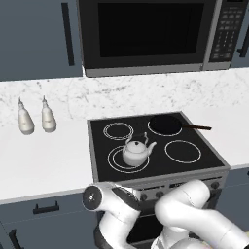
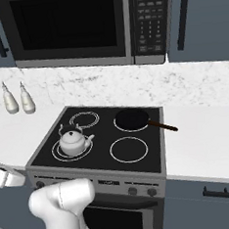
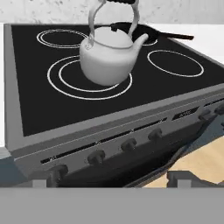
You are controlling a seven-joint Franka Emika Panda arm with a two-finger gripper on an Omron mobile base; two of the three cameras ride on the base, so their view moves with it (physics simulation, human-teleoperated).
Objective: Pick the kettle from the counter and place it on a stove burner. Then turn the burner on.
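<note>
Kitchen, dark blue cabinets, white veined counter [image 1: 44, 163], black glass stove [image 1: 102, 170] under a microwave [image 1: 146, 34]. Jaws wide open, holding nothing, touching nothing; gripper [image 3: 111, 179] low in front of the stove's knob row [image 3: 127, 144], finger tips [image 3: 183, 178] at the bottom of the hand view. Kettle [image 1: 136, 151] sits upright on the stove burner [image 1: 116, 163], front-left double ring. Silvery-white squat body, curved spout, arched handle. Hand view gives the knobs and kettle close up. Base views show the black pan [image 1: 165, 125] on the back-right burner and two pale bottles [image 1: 35, 116] on the counter left of the stove.
</note>
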